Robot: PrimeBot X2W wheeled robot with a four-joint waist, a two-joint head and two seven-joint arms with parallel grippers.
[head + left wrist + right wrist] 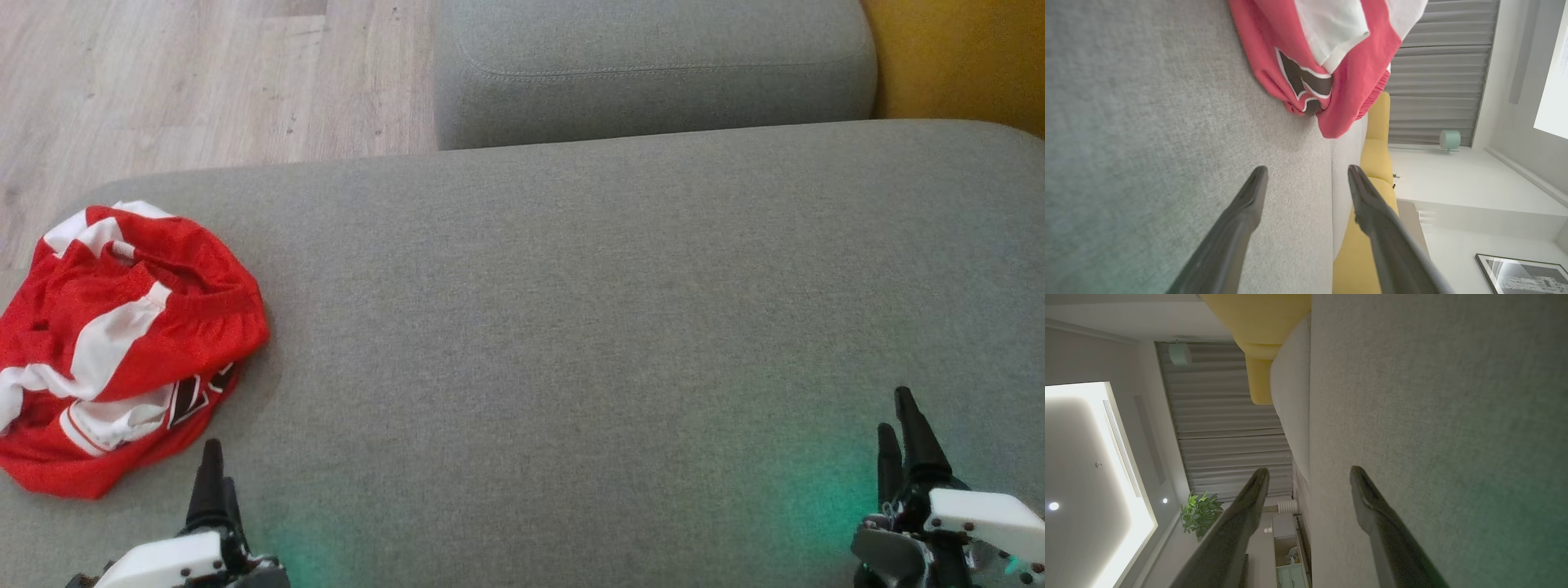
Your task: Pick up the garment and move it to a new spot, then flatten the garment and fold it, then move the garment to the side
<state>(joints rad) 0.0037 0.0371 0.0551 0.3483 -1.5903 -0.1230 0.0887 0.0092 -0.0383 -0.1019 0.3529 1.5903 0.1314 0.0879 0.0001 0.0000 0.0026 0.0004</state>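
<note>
Crumpled red garment [122,343] lies at frame's left on a grey sofa [571,327]: light, limp mesh, probably best pinched at a raised fold. Nearby, left gripper [216,465] and right gripper [894,412] stand spread, empty.

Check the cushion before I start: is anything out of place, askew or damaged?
The red mesh garment with white panels lies crumpled in a heap near the left edge of the grey fabric cushion, its black lettering half buried in folds. No tear or spill shows.
</note>
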